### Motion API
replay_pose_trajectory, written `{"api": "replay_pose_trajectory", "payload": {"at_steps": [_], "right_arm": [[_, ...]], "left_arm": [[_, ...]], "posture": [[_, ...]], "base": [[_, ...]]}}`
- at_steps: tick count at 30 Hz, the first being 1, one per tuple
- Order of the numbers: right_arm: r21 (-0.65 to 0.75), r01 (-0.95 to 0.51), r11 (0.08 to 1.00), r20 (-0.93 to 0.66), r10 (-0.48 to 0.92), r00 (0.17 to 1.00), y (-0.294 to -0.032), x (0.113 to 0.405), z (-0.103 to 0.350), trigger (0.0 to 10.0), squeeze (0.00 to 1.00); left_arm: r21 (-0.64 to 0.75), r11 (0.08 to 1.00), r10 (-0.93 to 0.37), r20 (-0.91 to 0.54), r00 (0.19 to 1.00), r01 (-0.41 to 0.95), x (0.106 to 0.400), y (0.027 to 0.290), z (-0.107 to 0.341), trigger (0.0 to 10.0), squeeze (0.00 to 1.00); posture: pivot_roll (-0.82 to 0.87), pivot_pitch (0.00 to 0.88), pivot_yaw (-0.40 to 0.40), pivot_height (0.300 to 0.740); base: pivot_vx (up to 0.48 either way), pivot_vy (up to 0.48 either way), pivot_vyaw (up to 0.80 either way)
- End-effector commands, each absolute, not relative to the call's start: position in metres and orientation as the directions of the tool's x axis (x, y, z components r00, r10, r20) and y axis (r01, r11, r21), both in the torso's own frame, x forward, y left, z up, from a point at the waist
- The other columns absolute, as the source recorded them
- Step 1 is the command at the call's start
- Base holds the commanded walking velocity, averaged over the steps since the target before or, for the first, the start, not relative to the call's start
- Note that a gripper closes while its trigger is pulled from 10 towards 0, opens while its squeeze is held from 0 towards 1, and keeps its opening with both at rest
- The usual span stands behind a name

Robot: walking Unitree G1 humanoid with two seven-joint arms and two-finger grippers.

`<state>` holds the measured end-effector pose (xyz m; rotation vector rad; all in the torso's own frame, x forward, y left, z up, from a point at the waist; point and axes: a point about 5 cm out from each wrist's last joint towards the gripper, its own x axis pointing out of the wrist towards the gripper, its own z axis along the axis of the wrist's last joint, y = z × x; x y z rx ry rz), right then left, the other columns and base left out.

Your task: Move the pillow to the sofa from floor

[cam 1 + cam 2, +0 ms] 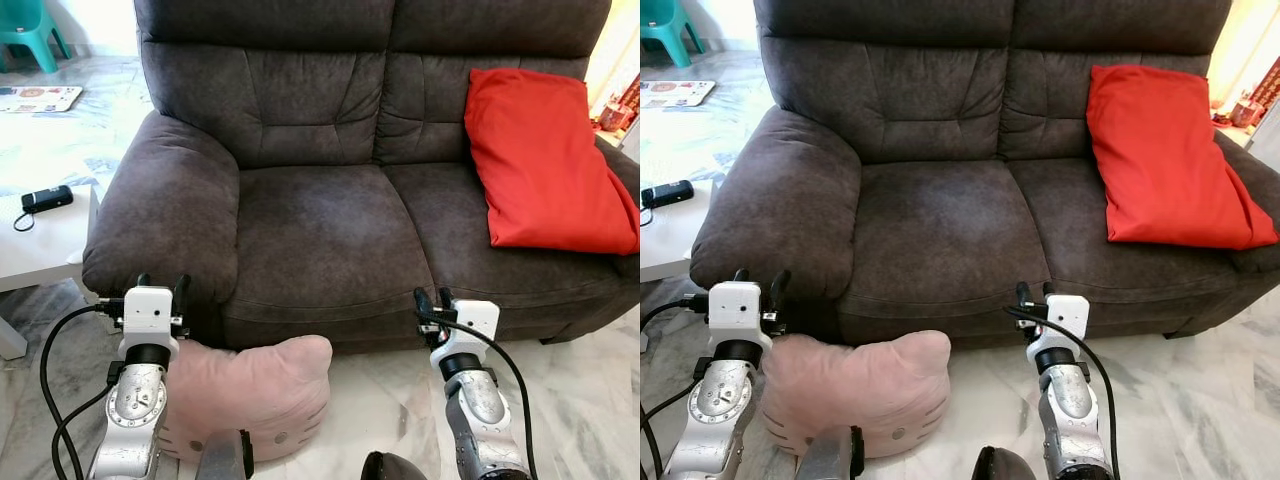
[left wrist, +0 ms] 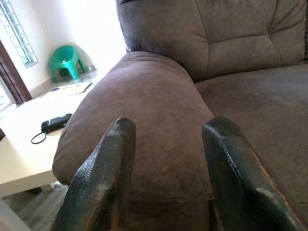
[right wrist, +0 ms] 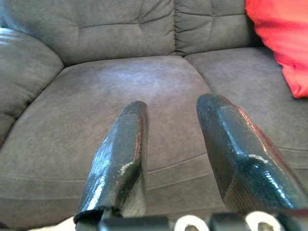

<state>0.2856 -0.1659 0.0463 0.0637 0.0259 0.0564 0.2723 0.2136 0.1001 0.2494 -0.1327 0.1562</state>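
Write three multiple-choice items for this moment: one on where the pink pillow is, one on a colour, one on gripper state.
1. Where does the pink pillow lie?
A. on the sofa seat
B. on the floor against the sofa front
C. on the white table

2. What colour is the cushion on the sofa?
A. red
B. blue
C. yellow

3. How are the left gripper and right gripper?
A. both clamped on the pillow
B. both open, empty
C. left holding the cushion

Answers: 1 B, it sits on the floor below the seat edge; 2 A, plainly red; 3 B, both wrist views show spread fingers with nothing between them.
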Motion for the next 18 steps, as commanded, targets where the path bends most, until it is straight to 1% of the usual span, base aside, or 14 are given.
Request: {"api": "replay_pose_trajectory", "payload": {"at_steps": [1, 3, 6, 10, 13, 18], "right_arm": [[0.048, -0.072, 0.996, -0.023, 0.073, 0.997, -0.1639, 0.2866, 0.0469, 10.0, 0.0], [0.066, -0.065, 0.996, -0.03, 0.067, 0.997, -0.164, 0.2864, 0.0457, 10.0, 0.0], [0.083, -0.058, 0.995, -0.029, 0.06, 0.998, -0.1648, 0.2863, 0.0452, 10.0, 0.0], [0.096, -0.051, 0.994, -0.026, 0.054, 0.998, -0.166, 0.287, 0.0459, 10.0, 0.0], [0.107, -0.057, 0.993, -0.018, 0.06, 0.998, -0.1653, 0.2873, 0.0468, 10.0, 0.0], [0.103, -0.054, 0.993, -0.026, 0.057, 0.998, -0.1645, 0.2869, 0.0457, 10.0, 0.0]], "left_arm": [[0.234, 0.956, 0.147, 0.145, 0.978, -0.179, 0.2716, 0.2161, 0.0994, 10.0, 0.0], [0.224, 0.955, 0.162, 0.145, 0.976, -0.192, 0.271, 0.2176, 0.0991, 10.0, 0.0], [0.215, 0.956, 0.17, 0.14, 0.975, -0.198, 0.2709, 0.2187, 0.0988, 10.0, 0.0], [0.218, 0.955, 0.172, 0.142, 0.975, -0.2, 0.2709, 0.2195, 0.0992, 10.0, 0.0], [0.217, 0.955, 0.172, 0.142, 0.975, -0.2, 0.2708, 0.2197, 0.0993, 10.0, 0.0], [0.225, 0.956, 0.16, 0.137, 0.978, -0.188, 0.2708, 0.2183, 0.098, 10.0, 0.0]], "posture": [[0.14, 0.0, -0.102, 0.591], [0.14, 0.0, -0.103, 0.591], [0.14, 0.0, -0.102, 0.591], [0.14, 0.0, -0.1, 0.591], [0.14, 0.0, -0.099, 0.591], [0.14, 0.0, -0.097, 0.591]], "base": [[0.0, 0.0, 0.8], [0.0, 0.0, 0.71], [0.0, 0.0, 0.0], [0.0, 0.48, 0.0], [0.0, 0.35, 0.0], [0.0, 0.0, 0.0]]}}
